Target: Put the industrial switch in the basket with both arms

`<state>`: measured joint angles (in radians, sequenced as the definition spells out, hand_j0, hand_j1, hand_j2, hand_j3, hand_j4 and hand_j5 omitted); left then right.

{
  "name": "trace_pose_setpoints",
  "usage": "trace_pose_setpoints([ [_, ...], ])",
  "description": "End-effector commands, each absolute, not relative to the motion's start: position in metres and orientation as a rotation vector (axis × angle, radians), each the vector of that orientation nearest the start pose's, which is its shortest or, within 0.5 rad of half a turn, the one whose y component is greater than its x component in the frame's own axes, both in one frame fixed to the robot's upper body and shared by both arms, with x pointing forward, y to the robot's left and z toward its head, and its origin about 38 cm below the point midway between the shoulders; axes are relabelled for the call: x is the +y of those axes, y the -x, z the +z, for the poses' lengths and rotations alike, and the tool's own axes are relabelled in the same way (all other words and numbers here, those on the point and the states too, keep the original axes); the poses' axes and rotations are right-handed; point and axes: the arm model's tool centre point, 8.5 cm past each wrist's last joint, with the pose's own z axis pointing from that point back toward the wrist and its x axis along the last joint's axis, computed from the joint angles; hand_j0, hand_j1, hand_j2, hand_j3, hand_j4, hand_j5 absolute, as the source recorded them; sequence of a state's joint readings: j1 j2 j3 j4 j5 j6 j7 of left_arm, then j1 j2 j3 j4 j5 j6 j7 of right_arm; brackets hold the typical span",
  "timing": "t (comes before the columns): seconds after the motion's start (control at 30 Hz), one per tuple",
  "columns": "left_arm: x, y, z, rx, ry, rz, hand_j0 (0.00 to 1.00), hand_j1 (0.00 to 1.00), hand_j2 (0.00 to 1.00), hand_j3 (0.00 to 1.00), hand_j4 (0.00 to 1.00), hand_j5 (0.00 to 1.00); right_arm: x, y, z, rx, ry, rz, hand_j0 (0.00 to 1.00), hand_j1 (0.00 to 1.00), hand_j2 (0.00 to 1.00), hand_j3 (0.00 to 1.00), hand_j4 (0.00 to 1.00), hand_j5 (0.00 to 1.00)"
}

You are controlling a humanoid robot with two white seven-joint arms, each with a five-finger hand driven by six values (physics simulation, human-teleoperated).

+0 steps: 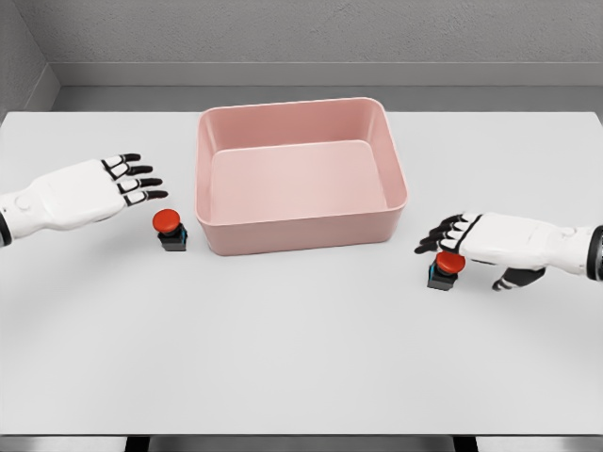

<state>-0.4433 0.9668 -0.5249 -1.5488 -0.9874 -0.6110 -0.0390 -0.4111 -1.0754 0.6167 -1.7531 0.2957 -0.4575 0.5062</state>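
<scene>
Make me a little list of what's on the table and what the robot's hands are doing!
table: white
basket: pink, nothing inside
left switch: red button, left of basket, untouched
right switch: red button, right of basket
left hand: open, above left switch
right hand: fingers over right switch; grasp unclear

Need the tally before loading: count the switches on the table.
2. One switch sits left of the basket, near the left hand. The other is right of the basket, partly under the right hand. The basket holds none.
</scene>
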Motion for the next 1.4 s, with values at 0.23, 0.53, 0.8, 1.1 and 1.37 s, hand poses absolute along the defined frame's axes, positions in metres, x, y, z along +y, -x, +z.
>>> trace_pose_setpoints([
  [0.23, 0.352, -0.396, 0.193, 1.544, 1.025, 2.993, 1.0, 1.0, 1.0, 1.0, 1.0, 1.0, -0.311, -0.364, 0.196, -1.182, 0.267, 2.141, 1.0, 1.0, 1.0, 1.0, 1.0, 1.0],
  [0.53, 0.351, -0.4, 0.199, 1.608, 1.032, 2.973, 1.0, 1.0, 1.0, 1.0, 1.0, 1.0, -0.297, -0.375, 0.196, -1.161, 0.272, 2.141, 1.0, 1.0, 1.0, 1.0, 1.0, 1.0],
  [0.8, 0.333, -0.401, 0.199, 1.681, 0.991, 2.925, 1.0, 1.0, 1.0, 1.0, 1.0, 1.0, -0.291, -0.37, 0.193, -1.158, 0.239, 2.179, 0.71, 0.71, 0.71, 0.71, 0.71, 0.71],
  [1.1, 0.323, -0.399, 0.199, 1.723, 0.954, 2.902, 0.99, 0.99, 0.99, 0.99, 0.99, 0.99, -0.292, -0.37, 0.192, -1.154, 0.238, 2.176, 0.6, 0.6, 0.6, 0.6, 0.6, 0.6],
  [1.37, 0.313, -0.396, 0.196, 1.734, 0.919, 2.885, 0.89, 0.89, 0.89, 0.89, 0.89, 0.89, -0.292, -0.37, 0.193, -1.155, 0.238, 2.177, 0.53, 0.53, 0.53, 0.53, 0.53, 0.53],
])
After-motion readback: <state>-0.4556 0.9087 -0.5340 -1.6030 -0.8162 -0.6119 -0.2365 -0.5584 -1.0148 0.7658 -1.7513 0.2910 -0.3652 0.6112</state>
